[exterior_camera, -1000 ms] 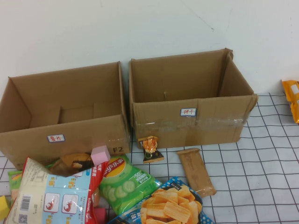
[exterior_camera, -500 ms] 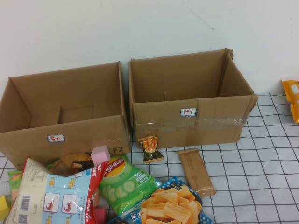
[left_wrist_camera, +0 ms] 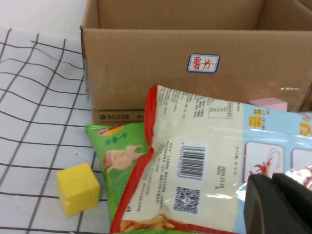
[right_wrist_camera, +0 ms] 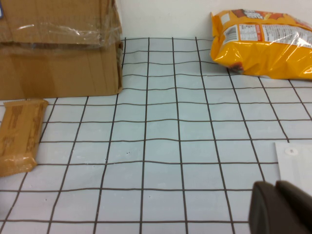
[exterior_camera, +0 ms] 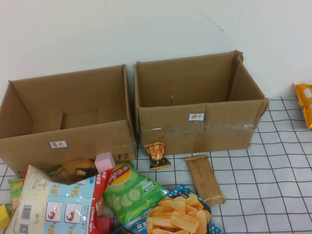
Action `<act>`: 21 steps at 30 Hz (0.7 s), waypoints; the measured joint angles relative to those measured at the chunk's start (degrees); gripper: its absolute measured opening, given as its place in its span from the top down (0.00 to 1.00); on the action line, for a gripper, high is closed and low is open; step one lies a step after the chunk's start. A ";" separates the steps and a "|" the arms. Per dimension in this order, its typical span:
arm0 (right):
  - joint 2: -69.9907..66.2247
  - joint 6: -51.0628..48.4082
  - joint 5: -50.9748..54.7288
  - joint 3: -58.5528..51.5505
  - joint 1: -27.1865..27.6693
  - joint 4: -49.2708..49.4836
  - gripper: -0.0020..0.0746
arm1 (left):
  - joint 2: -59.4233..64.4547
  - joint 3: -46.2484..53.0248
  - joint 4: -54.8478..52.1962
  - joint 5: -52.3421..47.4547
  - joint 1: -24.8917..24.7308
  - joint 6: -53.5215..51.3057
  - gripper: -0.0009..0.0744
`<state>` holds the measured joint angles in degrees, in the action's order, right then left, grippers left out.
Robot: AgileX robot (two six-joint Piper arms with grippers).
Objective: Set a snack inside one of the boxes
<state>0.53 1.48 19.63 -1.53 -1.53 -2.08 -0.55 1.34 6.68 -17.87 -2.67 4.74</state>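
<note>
Two open, empty cardboard boxes stand side by side, the left box [exterior_camera: 68, 131] and the right box [exterior_camera: 195, 124]. In front lie snacks: a white, red and blue shrimp-cracker bag [exterior_camera: 53, 204], a green chips bag [exterior_camera: 129, 192], a blue bag of orange chips [exterior_camera: 178, 214], a brown bar [exterior_camera: 204, 178] and a small gold packet [exterior_camera: 157, 153]. Neither gripper shows in the high view. My left gripper [left_wrist_camera: 271, 181] is shut and empty in front of the shrimp-cracker bag [left_wrist_camera: 204, 161]. My right gripper [right_wrist_camera: 275, 187] is shut and empty over the grid cloth, apart from the brown bar [right_wrist_camera: 19, 136].
A pink cube [exterior_camera: 105, 162] sits by the left box, a yellow cube [exterior_camera: 4, 216] at the near left. An orange snack bag [exterior_camera: 304, 105] lies at the far right; it also shows in the right wrist view [right_wrist_camera: 263, 44]. Bare grid cloth lies right of the brown bar.
</note>
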 joint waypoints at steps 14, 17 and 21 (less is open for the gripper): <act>0.00 0.00 0.00 0.00 0.00 0.00 0.98 | 0.00 0.10 34.42 2.81 0.00 9.79 0.99; 0.00 0.00 0.00 0.00 0.00 0.00 0.98 | 0.00 0.10 46.55 3.99 0.00 11.53 0.99; 0.00 0.00 0.00 0.00 0.00 0.00 0.98 | 0.00 0.10 51.04 8.50 0.00 11.51 0.99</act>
<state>0.53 1.48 19.63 -1.53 -1.53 -2.08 -0.55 1.45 57.72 -9.37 -2.67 16.25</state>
